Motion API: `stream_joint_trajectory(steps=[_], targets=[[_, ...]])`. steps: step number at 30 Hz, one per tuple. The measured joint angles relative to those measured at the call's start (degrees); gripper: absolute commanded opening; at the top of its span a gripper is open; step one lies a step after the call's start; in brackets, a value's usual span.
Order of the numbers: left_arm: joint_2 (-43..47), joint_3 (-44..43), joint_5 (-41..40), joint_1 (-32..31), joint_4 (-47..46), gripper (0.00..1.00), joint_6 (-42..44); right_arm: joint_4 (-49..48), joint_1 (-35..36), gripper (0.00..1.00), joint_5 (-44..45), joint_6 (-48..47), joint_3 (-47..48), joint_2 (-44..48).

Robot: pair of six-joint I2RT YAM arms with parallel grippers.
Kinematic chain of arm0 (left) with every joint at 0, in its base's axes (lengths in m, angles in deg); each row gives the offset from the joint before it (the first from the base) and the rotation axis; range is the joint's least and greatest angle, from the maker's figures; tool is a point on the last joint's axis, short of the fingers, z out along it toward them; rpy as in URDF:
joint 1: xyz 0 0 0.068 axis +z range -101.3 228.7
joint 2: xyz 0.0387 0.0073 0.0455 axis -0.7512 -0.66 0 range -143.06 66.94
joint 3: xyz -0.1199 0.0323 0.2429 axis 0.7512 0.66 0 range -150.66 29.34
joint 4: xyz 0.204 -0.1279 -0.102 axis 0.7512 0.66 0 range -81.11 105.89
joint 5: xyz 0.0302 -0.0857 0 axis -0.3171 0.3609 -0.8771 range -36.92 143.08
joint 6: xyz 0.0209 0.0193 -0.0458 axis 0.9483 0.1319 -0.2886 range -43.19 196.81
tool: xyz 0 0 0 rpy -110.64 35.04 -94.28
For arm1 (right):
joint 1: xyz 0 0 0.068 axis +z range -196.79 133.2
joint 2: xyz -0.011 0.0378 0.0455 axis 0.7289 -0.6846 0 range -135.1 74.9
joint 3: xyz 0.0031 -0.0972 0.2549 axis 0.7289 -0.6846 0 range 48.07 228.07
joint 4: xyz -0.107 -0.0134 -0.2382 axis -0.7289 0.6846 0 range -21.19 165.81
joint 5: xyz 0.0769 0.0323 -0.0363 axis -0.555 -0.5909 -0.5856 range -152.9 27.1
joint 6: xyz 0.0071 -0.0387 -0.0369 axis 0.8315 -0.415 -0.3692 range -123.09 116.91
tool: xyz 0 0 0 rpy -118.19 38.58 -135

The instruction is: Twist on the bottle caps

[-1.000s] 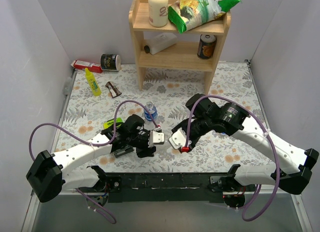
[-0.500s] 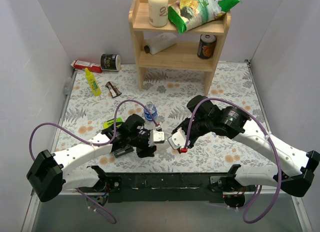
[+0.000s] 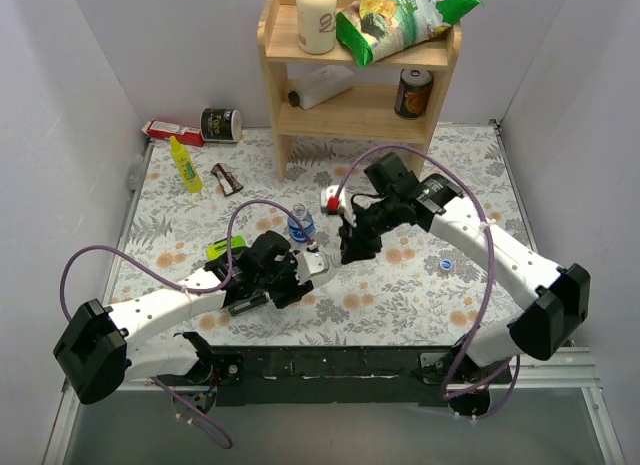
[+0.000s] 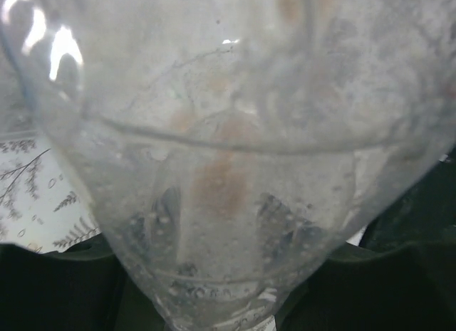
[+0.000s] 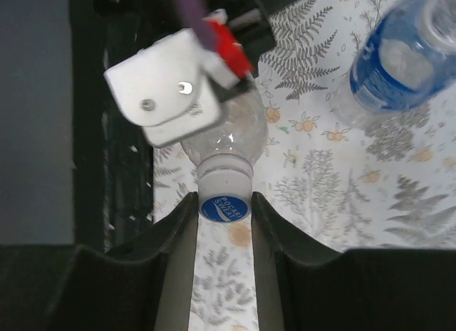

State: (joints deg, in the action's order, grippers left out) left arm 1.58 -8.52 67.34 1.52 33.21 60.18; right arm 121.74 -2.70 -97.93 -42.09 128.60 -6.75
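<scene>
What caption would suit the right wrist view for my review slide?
Right end effector grips the blue cap on the neck of a clear unlabelled bottle; a blue-labelled bottle stands nearby.

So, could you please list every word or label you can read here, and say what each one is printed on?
"POCARI SWEAT": on the blue cap on the neck of the plain bottle, in the right wrist view.
Too small or blurred to read: the print on the snack bag, the dark tin, the yellow squeeze bottle, the white bottle and the labelled bottle.
</scene>
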Motion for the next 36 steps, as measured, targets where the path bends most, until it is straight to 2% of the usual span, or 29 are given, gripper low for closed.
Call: stream_joint_trajectory(steps=[1,3,6,7,10,12,14,16,19,21,24,28,36], targets=[[-0.02,0.02,-1.53,-0.13,-0.28,0.0,-0.61,-1.66,-2.75,0.01,-3.74,4.72,-0.68,-1.05],[-0.07,0.04,-4.11,-0.2,-1.22,0.0,-1.88,-6.95,-8.48,0.26,-13.44,16.39,-3.3,-3.26],[-0.33,0.9,-5.99,-0.26,-2.58,0.0,-2.86,-12.59,-13.51,0.47,-24.0,29.79,-6.34,-6.82],[-0.35,1.14,-6.12,-0.26,-2.84,0.0,-3.06,-13.09,-14.03,0.52,-25.51,31.65,-6.25,-7.74],[-0.31,1.27,-6.08,-0.15,-5.64,0.0,-3.87,-10.29,-16.02,0.55,-28.44,34.07,-2.86,-9.44],[0.11,1.27,-5.29,0.04,-7.23,0.0,-3.82,-5.97,-17.4,0.53,-27.63,30.69,3.58,-9.73],[0.59,1.27,-2.64,0.37,-7.04,0.0,-2.82,-2.99,-18.84,0.51,-25.49,23.06,10.19,-8.33],[0.9,1.27,1.16,0.46,-6.03,0.0,-0.94,-0.42,-19.78,0.51,-23.28,14.91,11.47,-4.55],[0.96,1.27,7.48,0.46,-3.15,0.0,2.75,4.66,-18.03,0.51,-19.69,2.58,8.57,2.69],[0.96,1.27,10.43,0.46,-1.51,0.0,4.92,7.13,-14.08,0.55,-16.28,-6.43,4.24,8.0],[0.96,0.79,12.92,0.46,0.37,0.0,7.37,7.06,-7.98,0.6,-11.23,-14.25,-2.62,13.77],[0.96,-1.14,15.04,0.46,2.27,0.0,10.14,3.91,-1.51,0.61,-4.57,-19.89,-8.63,18.34],[0.94,-2.38,16.9,0.46,3.21,0.0,12.11,-1.44,5.64,0.59,0.79,-24.7,-8.98,18.36]])
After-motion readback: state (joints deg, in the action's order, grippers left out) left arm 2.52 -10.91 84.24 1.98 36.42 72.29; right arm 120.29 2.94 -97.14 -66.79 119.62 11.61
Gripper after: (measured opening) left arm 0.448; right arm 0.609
